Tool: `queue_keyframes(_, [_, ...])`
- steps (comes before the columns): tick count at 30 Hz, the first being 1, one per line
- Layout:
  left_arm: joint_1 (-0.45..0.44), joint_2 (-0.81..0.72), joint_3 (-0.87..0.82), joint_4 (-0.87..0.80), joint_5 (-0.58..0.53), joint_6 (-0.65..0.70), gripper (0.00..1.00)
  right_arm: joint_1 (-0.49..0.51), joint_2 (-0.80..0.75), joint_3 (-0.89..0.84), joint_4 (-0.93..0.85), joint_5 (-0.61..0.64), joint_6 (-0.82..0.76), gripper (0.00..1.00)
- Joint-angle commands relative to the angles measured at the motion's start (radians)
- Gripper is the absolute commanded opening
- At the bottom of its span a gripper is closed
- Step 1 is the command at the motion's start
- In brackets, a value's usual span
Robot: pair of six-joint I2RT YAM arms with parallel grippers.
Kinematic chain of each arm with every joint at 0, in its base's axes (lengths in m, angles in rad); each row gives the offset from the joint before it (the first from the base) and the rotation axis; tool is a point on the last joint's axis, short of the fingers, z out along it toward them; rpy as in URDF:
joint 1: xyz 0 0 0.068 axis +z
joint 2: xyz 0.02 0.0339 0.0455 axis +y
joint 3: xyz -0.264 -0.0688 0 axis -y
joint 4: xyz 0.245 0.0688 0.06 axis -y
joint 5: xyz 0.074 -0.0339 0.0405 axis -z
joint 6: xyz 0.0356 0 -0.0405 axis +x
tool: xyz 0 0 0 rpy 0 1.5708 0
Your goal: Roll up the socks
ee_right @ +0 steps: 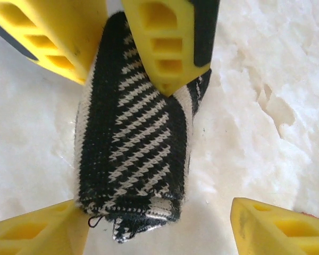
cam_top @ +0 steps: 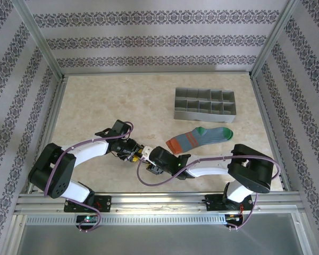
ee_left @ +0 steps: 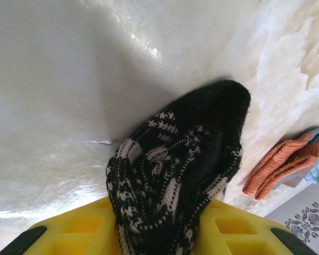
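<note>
Sock (ee_right: 133, 154) of black houndstooth knit, bunched thick, pinched by left gripper (ee_left: 157, 236); right gripper (ee_right: 159, 228) gapes around it.

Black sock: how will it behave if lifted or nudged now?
Likely floppy: the black sock is soft knit, bunched in the left gripper. Probably light, and unrolls if released; its free end lies loose. On the glossy table a push may slide it.

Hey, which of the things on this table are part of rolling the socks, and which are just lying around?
Part of the job:
black-and-white patterned sock
blue-teal sock with orange bands

Just lying about:
grey divided organiser tray
</note>
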Motion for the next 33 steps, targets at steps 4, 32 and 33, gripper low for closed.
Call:
queue_keyframes(4, [0.014, 0.028, -0.017, -0.074, -0.033, 0.011, 0.32, 0.009, -0.051, 0.01, 0.042, -0.011, -0.038, 0.82])
queue_keyframes(32, [0.043, -0.066, -0.062, 0.181, -0.05, -0.13, 0.69, -0.152, 0.179, 0.023, 0.009, -0.471, 0.206, 0.0])
queue_keyframes(33, [0.043, -0.063, -0.064, 0.208, -0.051, -0.137, 0.71, -0.164, 0.187, 0.02, 0.011, -0.505, 0.22, 0.0])
